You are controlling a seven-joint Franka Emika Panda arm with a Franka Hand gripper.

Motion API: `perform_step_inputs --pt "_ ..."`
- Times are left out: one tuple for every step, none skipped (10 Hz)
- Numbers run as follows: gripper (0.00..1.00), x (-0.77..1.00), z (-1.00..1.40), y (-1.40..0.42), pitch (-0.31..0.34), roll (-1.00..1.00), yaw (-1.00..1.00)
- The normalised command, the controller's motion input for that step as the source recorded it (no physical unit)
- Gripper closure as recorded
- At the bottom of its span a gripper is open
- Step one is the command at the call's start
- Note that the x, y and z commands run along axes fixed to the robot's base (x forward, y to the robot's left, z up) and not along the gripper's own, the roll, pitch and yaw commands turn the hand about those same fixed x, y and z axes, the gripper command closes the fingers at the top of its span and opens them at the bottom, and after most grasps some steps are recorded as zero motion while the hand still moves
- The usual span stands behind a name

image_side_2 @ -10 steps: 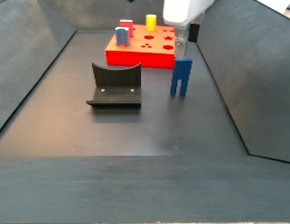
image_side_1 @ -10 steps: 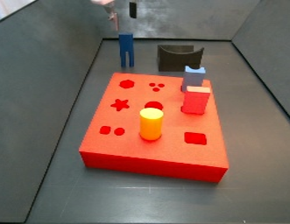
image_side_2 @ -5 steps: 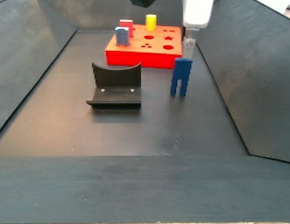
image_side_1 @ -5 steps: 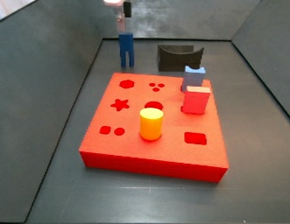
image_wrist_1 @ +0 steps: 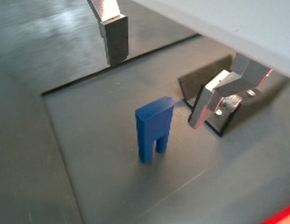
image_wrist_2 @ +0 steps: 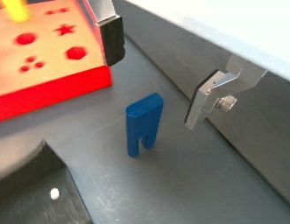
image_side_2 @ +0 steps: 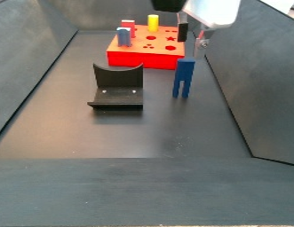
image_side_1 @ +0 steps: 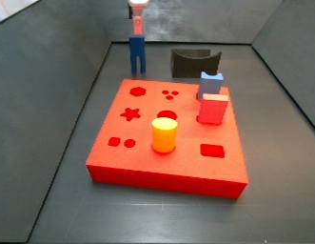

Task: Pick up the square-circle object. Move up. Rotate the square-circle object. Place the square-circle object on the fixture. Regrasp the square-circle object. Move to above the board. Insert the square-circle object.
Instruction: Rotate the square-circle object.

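Note:
The square-circle object (image_side_1: 138, 52) is a dark-blue piece standing upright on its two legs on the dark floor, beyond the board (image_side_1: 134, 152). Both wrist views show it (image_wrist_1: 153, 131) (image_wrist_2: 142, 125) below and between the two fingers. My gripper (image_wrist_1: 164, 70) (image_wrist_2: 157, 70) hangs open just above its top and touches nothing. In a side view the gripper (image_side_2: 199, 43) sits right over the piece (image_side_2: 184, 78). The fixture (image_side_2: 117, 86) (image_side_1: 194, 63) stands apart on the floor, beside the piece.
A yellow cylinder (image_side_1: 165, 134), a red block and a light-blue block stand on the red board (image_side_2: 137, 58). Grey walls (image_side_1: 70, 67) close in the floor on both sides, and the piece stands near one of them.
My gripper has turned in place above the blue piece. The piece, the fixture and the board have not moved.

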Motion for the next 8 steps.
perform_step_inputs --pt "0.00 0.04 -0.02 0.00 0.004 -0.03 1.00" --pt "0.00 0.04 -0.02 0.00 0.004 -0.03 1.00" --pt "0.00 0.04 -0.02 0.00 0.004 -0.04 1.00" --pt "0.00 0.04 -0.02 0.00 0.005 -0.04 1.00" --pt "0.00 0.04 -0.02 0.00 0.005 -0.04 1.00" --pt "0.00 0.04 -0.02 0.00 0.005 -0.04 1.00" --pt "0.00 0.04 -0.02 0.00 0.005 -0.04 1.00" --pt "0.00 0.04 -0.02 0.00 0.006 -0.05 1.00"
